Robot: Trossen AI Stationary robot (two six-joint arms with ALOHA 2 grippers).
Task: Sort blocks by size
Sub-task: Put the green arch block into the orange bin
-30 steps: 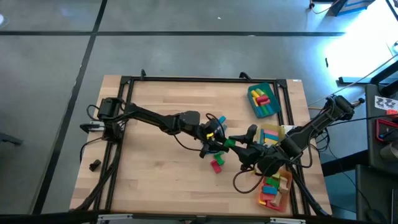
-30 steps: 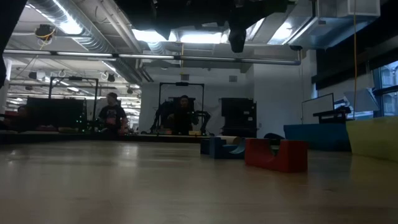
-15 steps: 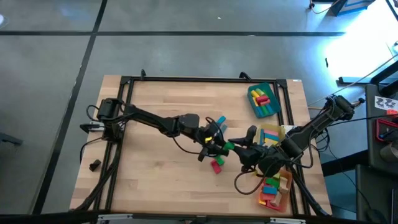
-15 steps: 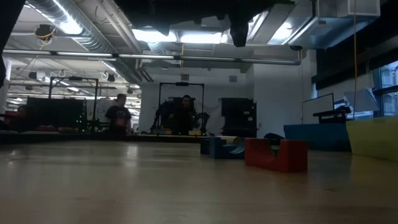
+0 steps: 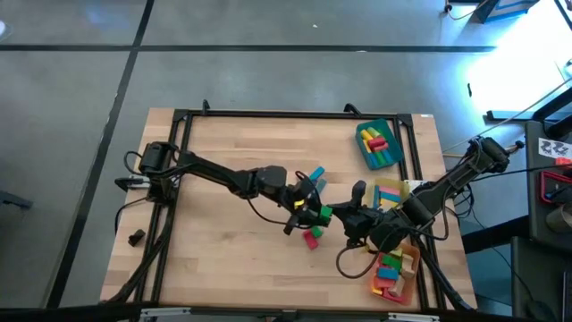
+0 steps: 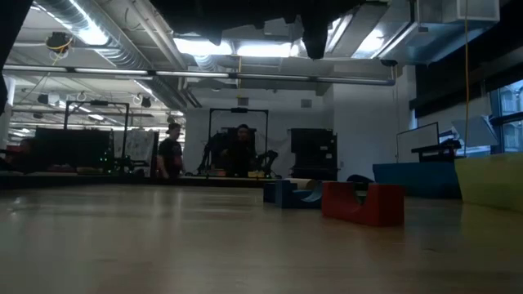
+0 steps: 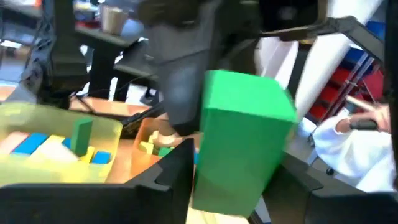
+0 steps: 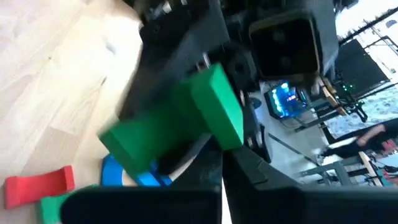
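Observation:
My left gripper [image 5: 315,211] is shut on a green block [image 5: 325,213], held above the middle of the table; the block fills the left wrist view [image 7: 242,143]. My right gripper [image 5: 351,208] is open and faces the block from the table's right, its fingers not touching it. In the right wrist view the green block [image 8: 180,121] shows just ahead of my right gripper. A red and pink block [image 5: 311,237] lies flat on the table below, and a blue block [image 5: 317,173] lies farther back. My left gripper pinches the green block between its two fingers, which lie on two opposite side faces at the block's lower end [image 7: 211,196]. The fingers come level from the table's left. The block is lifted clear of the table and sticks out past the fingertips toward my right gripper.
A teal tray [image 5: 394,143] with blocks stands at the far right, a yellow tray [image 5: 400,189] behind my right arm, an orange tray [image 5: 407,288] near the front right. A dark lump [image 5: 136,237] lies at the near left. A red notched block [image 6: 364,202] shows in the low view.
My left gripper has carried the green block a little toward the table's near edge, still shut on it. In the low view the hanging gripper has risen slightly. A person in the room behind has walked to the right.

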